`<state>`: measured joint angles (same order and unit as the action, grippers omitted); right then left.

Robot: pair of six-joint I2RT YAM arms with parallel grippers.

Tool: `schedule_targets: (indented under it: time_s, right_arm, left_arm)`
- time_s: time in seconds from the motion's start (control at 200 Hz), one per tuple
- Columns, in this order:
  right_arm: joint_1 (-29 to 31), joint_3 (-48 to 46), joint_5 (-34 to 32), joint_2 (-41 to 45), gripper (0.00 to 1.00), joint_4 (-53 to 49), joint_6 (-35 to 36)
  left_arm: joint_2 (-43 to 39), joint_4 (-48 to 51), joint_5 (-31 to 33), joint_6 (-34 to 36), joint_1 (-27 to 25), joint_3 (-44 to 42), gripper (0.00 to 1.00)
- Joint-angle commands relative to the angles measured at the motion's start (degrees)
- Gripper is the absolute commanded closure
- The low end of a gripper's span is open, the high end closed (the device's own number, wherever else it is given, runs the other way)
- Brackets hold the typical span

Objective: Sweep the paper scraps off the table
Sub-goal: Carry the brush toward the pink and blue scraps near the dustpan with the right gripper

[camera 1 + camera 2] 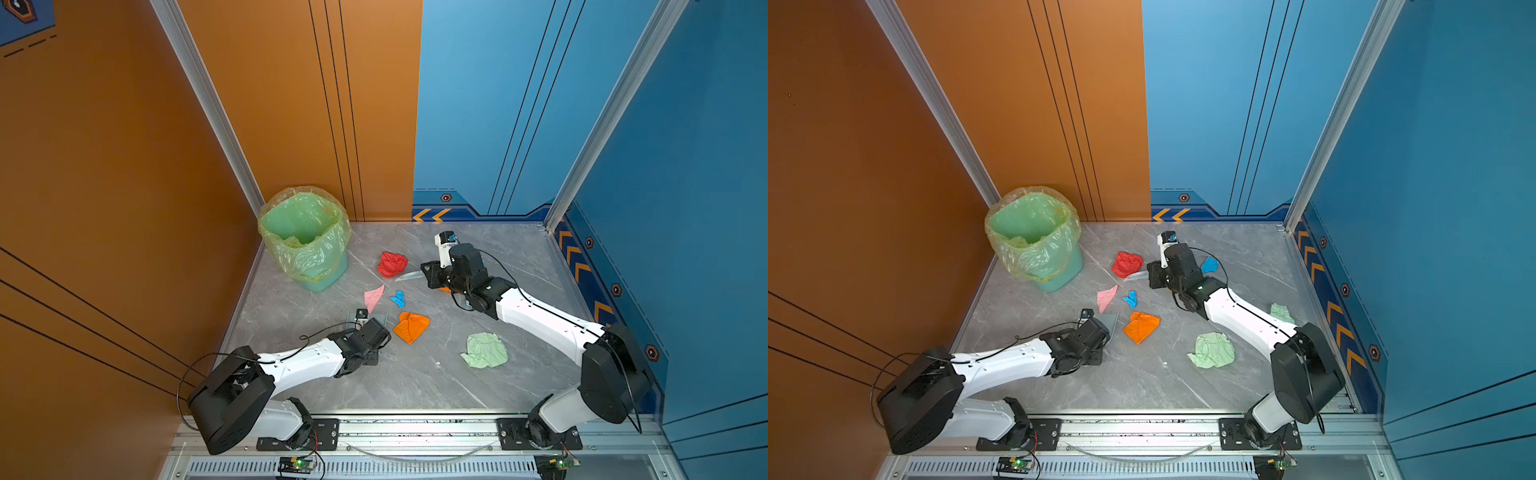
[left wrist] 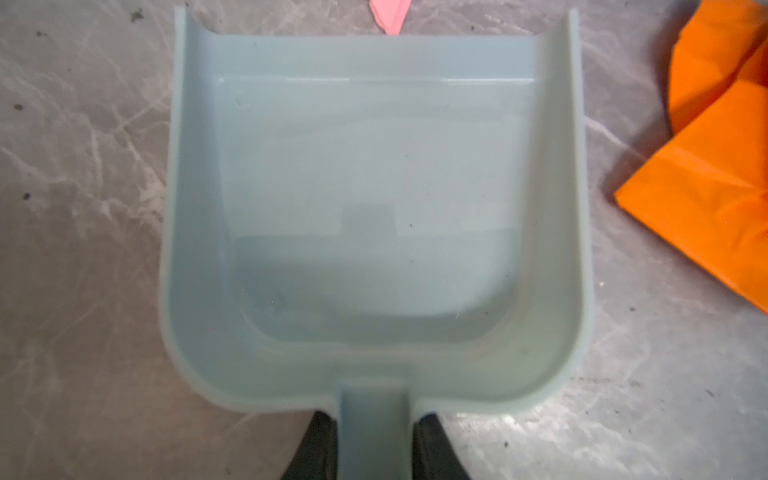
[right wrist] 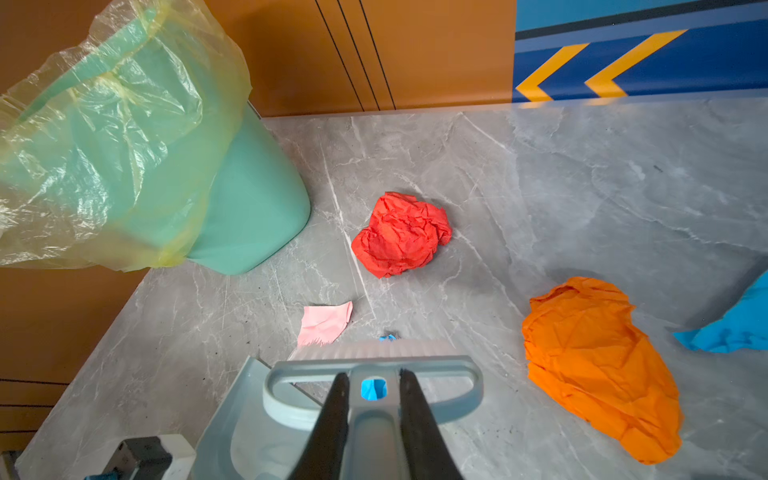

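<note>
1. Nearest of the paper scraps, a pale green scrap lies on the marble surface.
2. The left fingers are clenched on the handle of the dustpan; an orange scrap lies just beside it.
3. A pink scrap and a bright blue scrap lie beyond the dustpan's mouth.
4. The right fingers grasp the brush, its bristles near a red scrap.
5. The lined bin stands in the far left corner.
</note>
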<state>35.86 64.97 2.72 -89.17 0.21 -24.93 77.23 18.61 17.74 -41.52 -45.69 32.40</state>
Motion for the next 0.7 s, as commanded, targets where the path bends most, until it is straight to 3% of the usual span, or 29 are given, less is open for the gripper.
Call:
schedule_targets:
  time_s: [0.0,0.045,0.07,0.325,0.696]
  right_arm:
    - [1.44,4.87,-2.26,-3.17,1.00,-2.43,-3.93]
    - [2.03,5.82,-2.10,-4.47,1.00,-2.13,-5.30]
    - [2.47,6.03,-2.07,-5.12,1.00,-1.59,-5.68]
    - [7.03,10.86,-4.62,-12.21,1.00,-0.24,-5.29]
    - [10.77,19.56,-9.64,-21.00,1.00,-4.02,1.31]
  left_arm:
    - [-0.14,5.54,-4.84,1.09,0.66,-0.41,0.93]
    - [-0.38,5.64,-5.13,1.29,0.63,-0.47,0.93]
    - [-0.55,5.66,-5.46,1.57,0.77,-0.48,1.00]
    - [-4.12,9.10,-5.16,1.83,1.26,-0.64,1.00]
    - [-9.73,12.41,-7.59,2.23,3.86,-0.77,1.00]
